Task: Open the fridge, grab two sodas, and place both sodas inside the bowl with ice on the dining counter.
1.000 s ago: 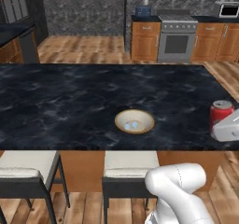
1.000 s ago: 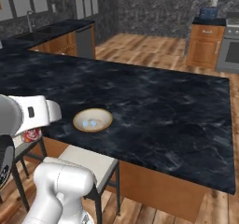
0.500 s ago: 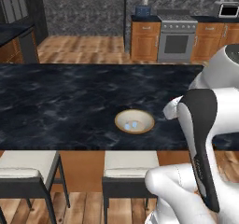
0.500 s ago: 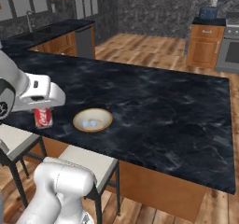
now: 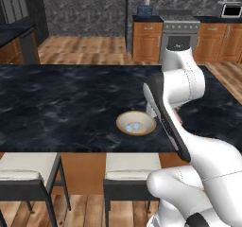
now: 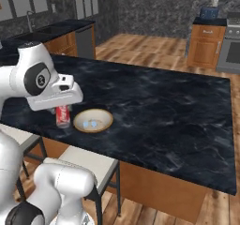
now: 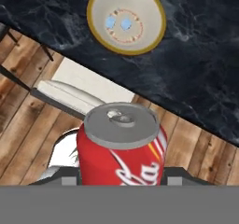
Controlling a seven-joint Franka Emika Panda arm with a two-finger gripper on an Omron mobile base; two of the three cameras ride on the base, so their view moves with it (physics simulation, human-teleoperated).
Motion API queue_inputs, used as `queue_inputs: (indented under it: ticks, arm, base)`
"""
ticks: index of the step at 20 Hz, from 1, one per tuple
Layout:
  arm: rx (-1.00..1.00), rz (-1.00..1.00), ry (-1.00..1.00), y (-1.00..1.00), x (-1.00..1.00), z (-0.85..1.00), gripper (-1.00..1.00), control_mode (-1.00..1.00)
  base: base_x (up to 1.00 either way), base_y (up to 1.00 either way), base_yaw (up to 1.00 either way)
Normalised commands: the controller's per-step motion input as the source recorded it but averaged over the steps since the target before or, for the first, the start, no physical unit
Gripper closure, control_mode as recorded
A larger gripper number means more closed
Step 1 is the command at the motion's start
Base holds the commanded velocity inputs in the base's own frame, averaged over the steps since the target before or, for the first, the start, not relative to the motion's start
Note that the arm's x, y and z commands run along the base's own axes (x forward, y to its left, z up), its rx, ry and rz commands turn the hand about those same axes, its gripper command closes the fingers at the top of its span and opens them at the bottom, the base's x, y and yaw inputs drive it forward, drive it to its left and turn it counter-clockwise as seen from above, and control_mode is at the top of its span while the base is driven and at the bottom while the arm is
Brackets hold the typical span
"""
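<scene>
Your pincer [image 7: 121, 181] is gripping a soda [image 7: 120, 148], held upright at the counter's [image 6: 178, 102] near edge, just beside the bowl [image 6: 93, 120]. Carry it over the rim until centred above the ice, lower it, then release; watch the rim.

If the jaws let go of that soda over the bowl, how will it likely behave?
The soda can is a smooth, rigid cylinder, so it will probably roll or slide once on its side. The bowl looks shallow with sloped walls, so the can may tip and lean instead of standing. It holds only two small ice cubes, little to cushion it.
</scene>
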Motion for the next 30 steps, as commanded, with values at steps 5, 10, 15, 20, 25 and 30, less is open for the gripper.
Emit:
queue_inputs:
  ticks: [5,10,15,20,25,30]
  arm:
    - [0.00,0.06,0.07,0.00,0.77,-0.43,1.00,-1.00]
    - [0.00,0.09,0.06,0.00,0.65,-0.28,1.00,-1.00]
    - [0.00,0.07,0.07,0.00,0.57,-0.39,1.00,-1.00]
    - [0.00,0.06,0.09,0.00,0.52,-0.36,1.00,-1.00]
    - [0.00,0.05,0.09,0.00,0.58,-0.36,1.00,-1.00]
    - [0.00,0.04,0.10,0.00,0.52,-0.40,1.00,-1.00]
  base:
    - [0.00,0.00,0.00]
    - [0.00,0.00,0.00]
    - [0.00,0.00,0.00]
    - [0.00,0.00,0.00]
    - [0.00,0.00,0.00]
    - [0.00,0.00,0.00]
